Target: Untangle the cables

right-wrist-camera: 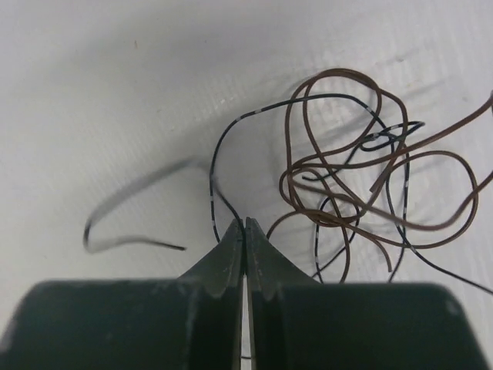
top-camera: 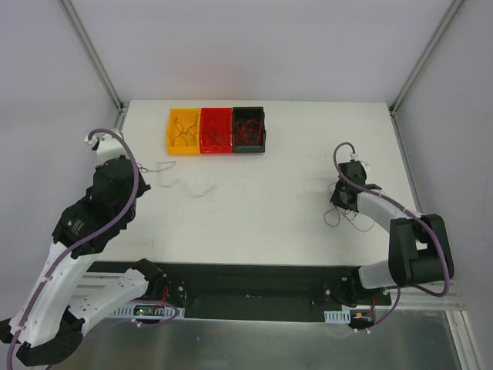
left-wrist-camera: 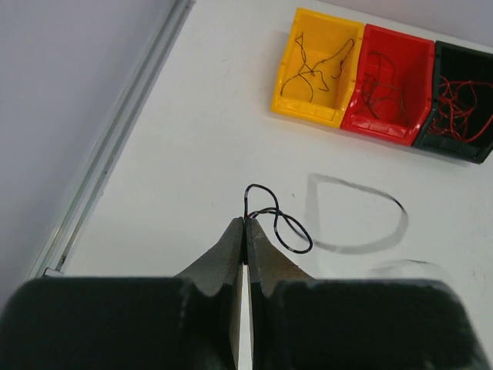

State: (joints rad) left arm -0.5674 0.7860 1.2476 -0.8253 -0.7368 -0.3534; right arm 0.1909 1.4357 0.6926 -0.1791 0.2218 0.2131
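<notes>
Right gripper (right-wrist-camera: 245, 223): fingertips pressed together, pinching a black strand (right-wrist-camera: 213, 181) right at the tips.
Knot: the knot of brown and black cables (right-wrist-camera: 347, 185) lies on the table (right-wrist-camera: 115, 92), ahead and to the right of those tips. The strand climbs away, then arcs right into it.
Left gripper (left-wrist-camera: 245, 222): closed on a black loop (left-wrist-camera: 283, 231), well apart at the table's other side, so the right arm is nearer the knot.
Hard to make out: which crossings lock the knot, whether both held pieces are one cable, and what the blurred grey arc (left-wrist-camera: 358, 187) beyond the loop is.

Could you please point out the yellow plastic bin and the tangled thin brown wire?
yellow plastic bin (left-wrist-camera: 306, 110), left wrist view, its near wall.
tangled thin brown wire (right-wrist-camera: 339, 72), right wrist view, its top loop.
</notes>
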